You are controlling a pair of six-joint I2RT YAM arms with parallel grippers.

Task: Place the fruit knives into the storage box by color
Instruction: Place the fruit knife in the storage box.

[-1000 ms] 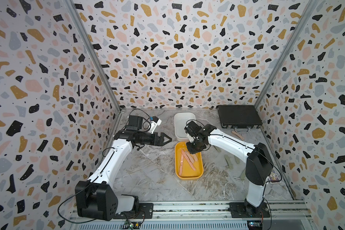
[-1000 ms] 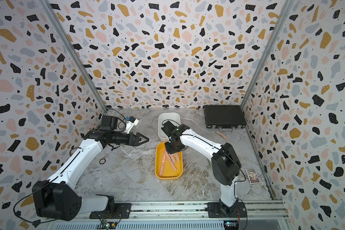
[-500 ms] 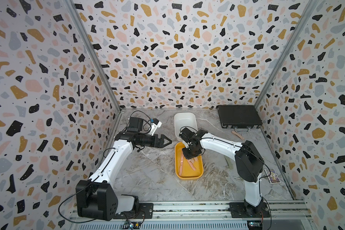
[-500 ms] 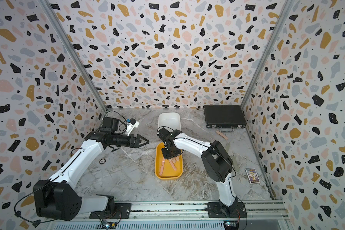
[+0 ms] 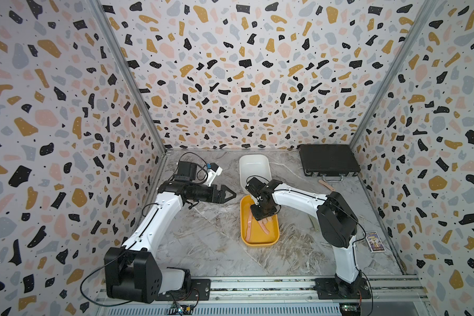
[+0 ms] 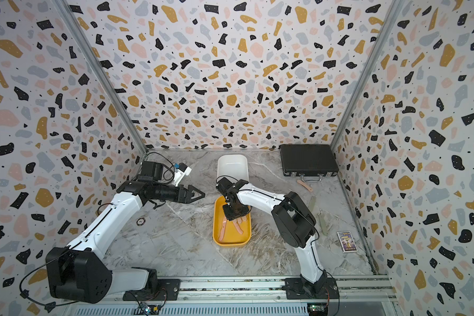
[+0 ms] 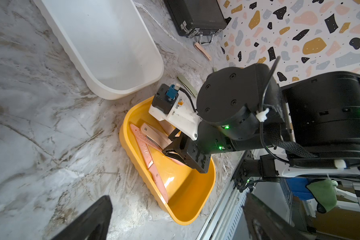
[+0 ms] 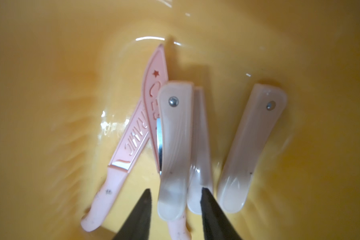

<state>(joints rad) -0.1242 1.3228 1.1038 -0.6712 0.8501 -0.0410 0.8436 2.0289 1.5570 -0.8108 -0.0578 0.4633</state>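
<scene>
1. The yellow box (image 5: 260, 238) is the nearer of the two storage boxes on the tabletop (image 5: 203, 246). It holds only pink fruit knives. A sheathed pink knife (image 8: 131, 141) lies crossed with a second one, and pale folding knives lie on and beside them.

2. The right gripper (image 8: 175, 190) points down into the yellow box. Its fingers stand parted on either side of the near end of the top folding knife (image 8: 176, 135). A gap shows on each side, so they pinch nothing. The knife rests on the pile, so the step in hand is judged to be setting a pink knife into the yellow box.

3. To finish this step well, spread the fingers only as far as needed, so that neither tip touches the neighbouring folding knife (image 8: 252, 149). Then withdraw straight up along the fingers' own line. A sideways exit risks hooking the loose stack or dragging a knife against the wall.

4. The left gripper (image 5: 229, 194) hovers just beside the yellow box's far end. Its fingers are spread wide and hold nothing. Keep it out of the right arm's exit path.

5. Work left: a green knife (image 7: 187, 86) lies on the tabletop near the right arm. Farther back, the white box (image 5: 255, 167) shows no knife and is judged to be the place for green. To the right, a pink knife (image 5: 326, 183) lies by the handle of the black case (image 5: 327, 161).
</scene>
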